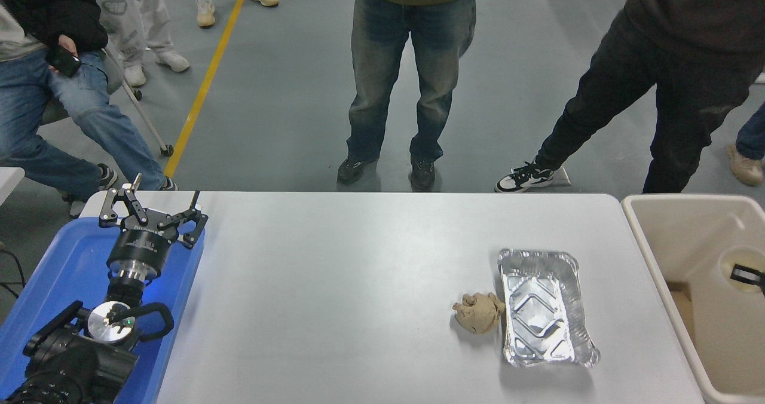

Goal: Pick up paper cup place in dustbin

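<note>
The white paper cup [730, 284] shows at the far right edge, down inside the beige dustbin [654, 254], its cream mouth turned toward me. Only the black tip of my right gripper [748, 274] is in view; it lies across the cup's rim and holds it. The rest of the right arm is off the picture. My left gripper [152, 208] is parked open over the blue tray at the lower left, holding nothing.
A shiny foil tray [562, 356] and a crumpled brown paper ball [478, 312] lie on the white table's right half. The blue tray [66, 266] sits at the left edge. Several people stand along the far side.
</note>
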Tool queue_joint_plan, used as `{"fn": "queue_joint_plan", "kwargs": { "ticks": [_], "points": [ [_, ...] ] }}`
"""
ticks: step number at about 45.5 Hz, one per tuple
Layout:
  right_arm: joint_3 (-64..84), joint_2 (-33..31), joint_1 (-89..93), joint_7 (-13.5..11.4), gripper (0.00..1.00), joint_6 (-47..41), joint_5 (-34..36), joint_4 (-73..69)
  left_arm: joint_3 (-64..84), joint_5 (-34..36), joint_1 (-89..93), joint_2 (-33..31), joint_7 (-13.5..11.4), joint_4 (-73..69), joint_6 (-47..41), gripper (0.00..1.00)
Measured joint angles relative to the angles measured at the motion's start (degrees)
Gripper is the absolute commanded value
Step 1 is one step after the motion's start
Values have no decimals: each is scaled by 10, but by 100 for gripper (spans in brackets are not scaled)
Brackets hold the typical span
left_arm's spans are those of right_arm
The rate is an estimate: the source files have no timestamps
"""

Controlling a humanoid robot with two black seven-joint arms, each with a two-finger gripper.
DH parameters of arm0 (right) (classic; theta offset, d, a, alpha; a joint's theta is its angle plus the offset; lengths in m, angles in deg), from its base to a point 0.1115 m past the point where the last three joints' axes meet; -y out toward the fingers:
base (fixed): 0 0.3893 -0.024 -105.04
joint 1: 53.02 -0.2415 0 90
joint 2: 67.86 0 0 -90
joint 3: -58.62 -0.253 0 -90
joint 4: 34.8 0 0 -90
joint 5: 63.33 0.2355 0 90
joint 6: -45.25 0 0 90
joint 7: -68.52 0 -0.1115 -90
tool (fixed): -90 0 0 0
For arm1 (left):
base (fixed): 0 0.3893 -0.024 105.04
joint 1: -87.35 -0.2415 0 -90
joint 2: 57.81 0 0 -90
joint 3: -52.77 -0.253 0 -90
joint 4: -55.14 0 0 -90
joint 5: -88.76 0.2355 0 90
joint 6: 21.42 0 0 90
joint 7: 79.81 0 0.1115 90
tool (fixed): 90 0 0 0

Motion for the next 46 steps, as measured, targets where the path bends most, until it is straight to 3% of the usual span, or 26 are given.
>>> {"fn": "queue_joint_plan", "kwargs": {
  "ticks": [1, 20, 32, 46],
  "points": [
    [-3, 2, 3, 0, 100, 2, 1, 2, 0, 0, 0, 0, 0, 0, 0, 99],
    [-11, -6, -12, 0, 100, 5, 5, -27, 0, 0, 0, 0, 0, 0, 0, 99],
    [145, -80, -256, 0, 100, -14, 0, -244, -1, 1, 1, 0, 1, 1, 0, 99],
    [314, -54, -622, 0, 100, -204, 13, -499, -1, 1, 0, 0, 1, 1, 0, 99]
  ]
}}
